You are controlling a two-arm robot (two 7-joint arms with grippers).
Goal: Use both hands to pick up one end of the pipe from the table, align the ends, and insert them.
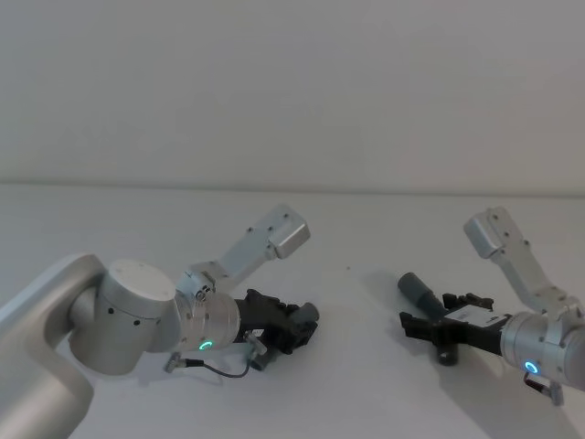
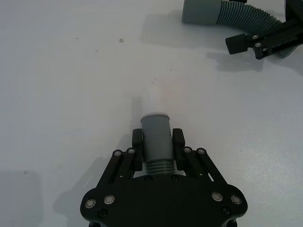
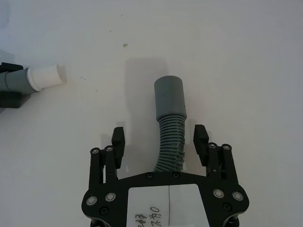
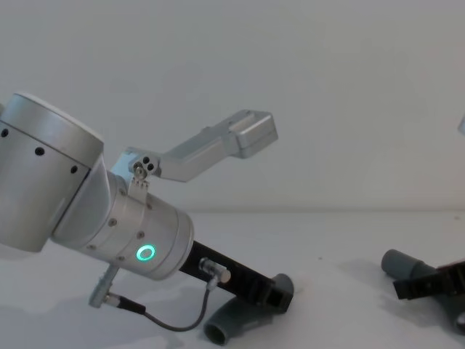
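My left gripper [image 2: 157,147] is shut on a dark-grey pipe piece [image 2: 156,137], its fingers [image 2: 137,150] pressing the grey collar behind the pale narrow tip [image 2: 152,101]. It sits low over the white table [image 1: 347,393], at the left gripper [image 1: 294,329] in the head view. The other pipe piece [image 3: 169,118], ribbed with a plain grey socket [image 3: 168,94], lies on the table between the spread fingers [image 3: 200,138] of my right gripper [image 3: 159,138], which is open and not touching it. The two ends point roughly at right angles to each other, well apart.
A silver camera bracket [image 1: 274,240] juts up over the left wrist and another [image 1: 501,240] over the right. A thin cable [image 4: 174,323] loops under the left wrist. Bare table [image 1: 356,274] lies between the grippers; a pale wall stands behind.
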